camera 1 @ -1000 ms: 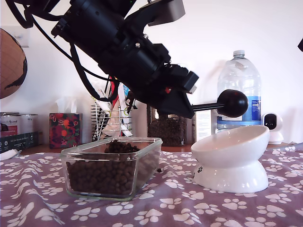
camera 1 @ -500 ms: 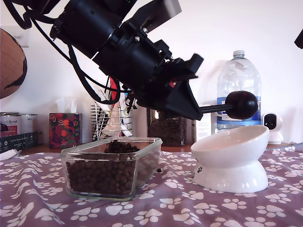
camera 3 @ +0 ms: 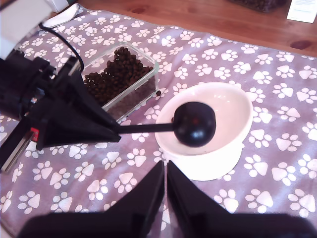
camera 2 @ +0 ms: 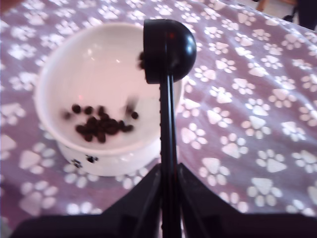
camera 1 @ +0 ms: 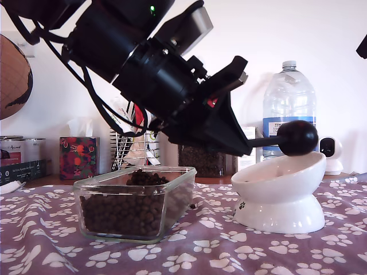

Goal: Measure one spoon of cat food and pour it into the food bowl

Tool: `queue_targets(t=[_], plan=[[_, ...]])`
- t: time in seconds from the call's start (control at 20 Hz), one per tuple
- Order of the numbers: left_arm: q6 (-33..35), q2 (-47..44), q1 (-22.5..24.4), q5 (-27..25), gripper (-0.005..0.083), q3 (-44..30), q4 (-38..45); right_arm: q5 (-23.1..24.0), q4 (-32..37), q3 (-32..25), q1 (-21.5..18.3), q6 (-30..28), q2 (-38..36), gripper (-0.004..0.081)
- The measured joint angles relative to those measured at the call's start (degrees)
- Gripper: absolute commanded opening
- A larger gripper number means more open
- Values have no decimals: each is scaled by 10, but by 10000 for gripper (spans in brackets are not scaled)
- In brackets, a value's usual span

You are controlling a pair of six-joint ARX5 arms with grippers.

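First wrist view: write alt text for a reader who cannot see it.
My first gripper holds a black plastic measuring scoop by its long handle, cup tipped over a glossy white ceramic bowl. Small dark brown kibble pellets lie inside, a few blurred mid-fall; purple paw-print cloth beneath.

In the exterior view, the dish (camera 1: 135, 200) of kibble (camera 1: 123, 215) sits lower left of centre, with the bowl (camera 1: 281, 192) at its right. The spoon (camera 1: 297, 137) hangs over the bowl's rim. Behind them stand a rack (camera 1: 129, 150), a bottle (camera 1: 289, 109) and perhaps a jar (camera 1: 200, 160).

My first hand (camera 1: 248, 145) black and wedge-shaped, looping black cables (camera 1: 95, 96), grey plate (camera 1: 192, 28), green light (camera 1: 152, 8)
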Motion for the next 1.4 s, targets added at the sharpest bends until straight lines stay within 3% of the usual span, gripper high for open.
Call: queue_targets(t=[0.4, 0.85, 1.4], plan=[[-111, 0, 57, 95, -21, 0, -5, -2, 1, 0, 0, 0, 0, -13], [-194, 0, 68, 148, -21, 0, 8, -3, 6, 0, 0, 0, 0, -13], [-386, 4, 96, 250, -21, 0, 63, -16, 9, 0, 0, 0, 0, -13]])
